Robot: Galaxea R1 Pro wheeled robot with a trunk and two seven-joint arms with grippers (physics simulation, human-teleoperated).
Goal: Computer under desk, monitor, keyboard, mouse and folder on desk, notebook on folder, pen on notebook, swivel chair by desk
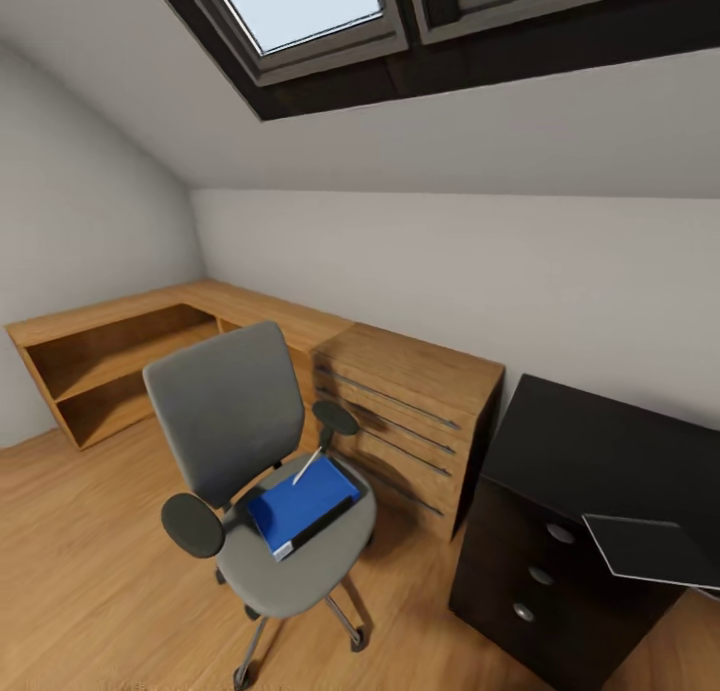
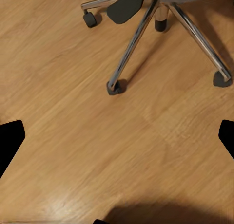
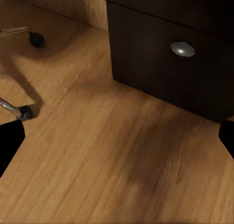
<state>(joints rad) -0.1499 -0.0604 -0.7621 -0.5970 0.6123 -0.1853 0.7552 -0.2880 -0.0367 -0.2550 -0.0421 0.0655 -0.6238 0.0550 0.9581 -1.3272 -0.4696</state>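
Right now your swivel chair (image 1: 260, 471) stands on the wood floor (image 1: 90, 571), just left of the light wood cabinet (image 1: 410, 421). Your blue folder (image 1: 300, 506) lies on its seat with a thin pale pen (image 1: 307, 465) resting on top. Off to the right sits the black desk (image 1: 600, 461). Both wrist views look at floor; your left gripper (image 2: 117, 136) and right gripper (image 3: 117, 136) have fingers spread wide, holding nothing.

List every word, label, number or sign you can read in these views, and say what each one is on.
No readable text in any view.
The folder on the swivel chair has a small white label at its corner, too small and blurred to read.
The desk drawers carry plain silver knobs, with no markings.
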